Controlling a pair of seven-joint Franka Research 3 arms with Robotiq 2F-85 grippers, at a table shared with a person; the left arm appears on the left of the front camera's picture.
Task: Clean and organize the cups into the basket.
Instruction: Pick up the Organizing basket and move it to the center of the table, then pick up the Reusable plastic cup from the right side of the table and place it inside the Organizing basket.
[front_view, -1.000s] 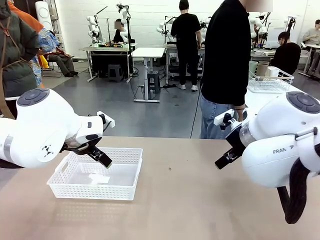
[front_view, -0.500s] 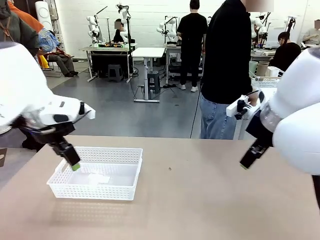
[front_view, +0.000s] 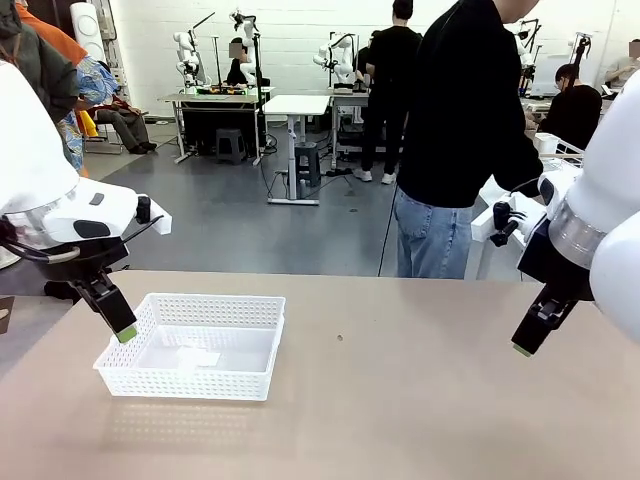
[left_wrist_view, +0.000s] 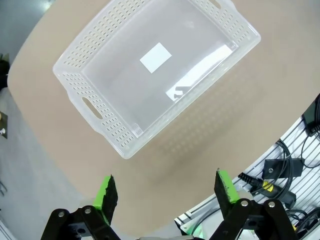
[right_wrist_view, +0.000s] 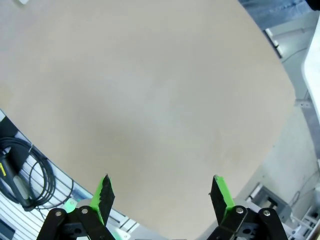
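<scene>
Basket (front_view: 185, 383) on table (front_view: 420, 400), left side

surface (front_view: 400, 400): plain tan top
on it: white perforated basket (front_view: 250, 375), toward the robot's left side

The basket (front_view: 186, 383) was a shallow white plastic rectangle with perforated grid walls and a cut-out handle at each short end. It sat flat and upright on the tan table (front_view: 400, 400), on its left half towards the far edge. The left wrist view looked down into it (left_wrist_view: 107, 125), where its smooth, glossy floor carried a white square patch (left_wrist_view: 155, 56) near the middle.
</scene>
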